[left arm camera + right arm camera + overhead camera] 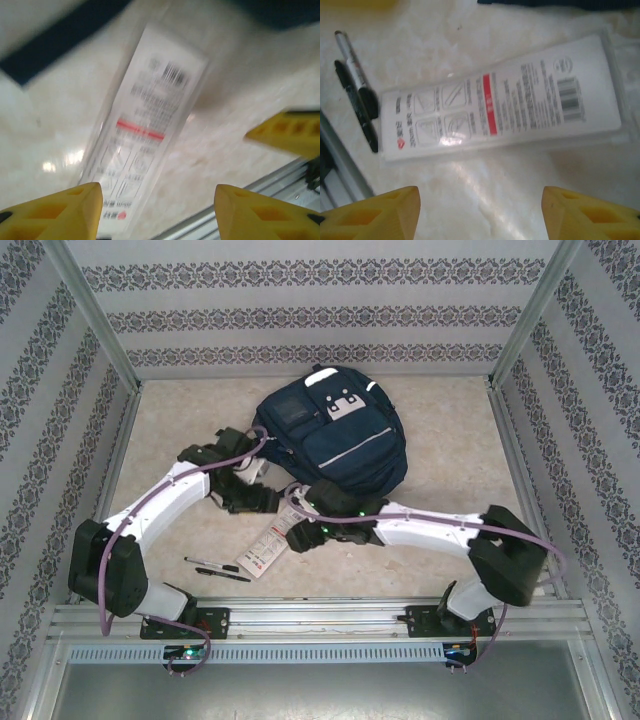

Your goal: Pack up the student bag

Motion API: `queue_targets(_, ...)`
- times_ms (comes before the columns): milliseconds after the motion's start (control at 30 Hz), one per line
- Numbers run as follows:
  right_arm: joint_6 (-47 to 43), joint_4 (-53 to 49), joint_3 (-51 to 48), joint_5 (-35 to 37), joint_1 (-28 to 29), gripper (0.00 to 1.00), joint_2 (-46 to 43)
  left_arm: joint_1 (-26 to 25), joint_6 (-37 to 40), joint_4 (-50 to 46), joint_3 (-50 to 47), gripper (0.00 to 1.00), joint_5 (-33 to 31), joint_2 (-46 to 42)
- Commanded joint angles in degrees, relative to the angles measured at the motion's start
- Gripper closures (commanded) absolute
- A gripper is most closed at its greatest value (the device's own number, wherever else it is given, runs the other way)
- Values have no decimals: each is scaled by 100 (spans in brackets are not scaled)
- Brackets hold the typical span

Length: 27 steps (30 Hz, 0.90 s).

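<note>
Student bag (335,435), navy with pale patches and stripes, flat on the table (450,480), front pockets up, at the far middle. Just off the bag's near edge: left gripper (160,215), yellow fingers (55,210) spread wide, nothing between them, blurred view of a white printed packet (505,110) below. A little further from the bag: right gripper (480,215), likewise spread and empty, hanging over the same packet. Packet in a clear sleeve, red bar across the middle, barcode at the end nearer the bag, flat on the table close to the bag without touching it. Two markers, one black and one white with a black cap, side by side just beside the packet's end furthest from the bag.
</note>
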Motion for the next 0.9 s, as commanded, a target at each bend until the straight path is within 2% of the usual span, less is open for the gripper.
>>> queue_targets(0,159,-522,555,137,-145,34,610,112,-226,153,-386,39,145,-353)
queue_targets(100,448,-307,534,-10,-93,33,827,171,-103,535,-618,37,194,-192)
queue_targets(200,617,-277,606,-256,-120,37,1165,193,40,673,-671,37,234,366)
queue_targets(300,750,-207,736,-193,-128,45,1506,193,85,761,-679,37,367,885)
queue_targets(433,935,44,865,-145,-135,64,1874,192,87,1060,-811,37,447,1228)
queue_targets(533,976,144,850,-50,-136,72,2075,197,104,1128,-849,36,397,1401)
queue_targets(733,1199,340,542,78,-389,81,2167,198,-47,1213,-966,36,671,1419)
queue_targets(800,1249,337,456,139,-484,84,2153,200,-82,1024,-884,36,761,1155)
queue_targets(867,1213,355,383,228,-531,85,2103,230,-113,822,-781,35,559,754)
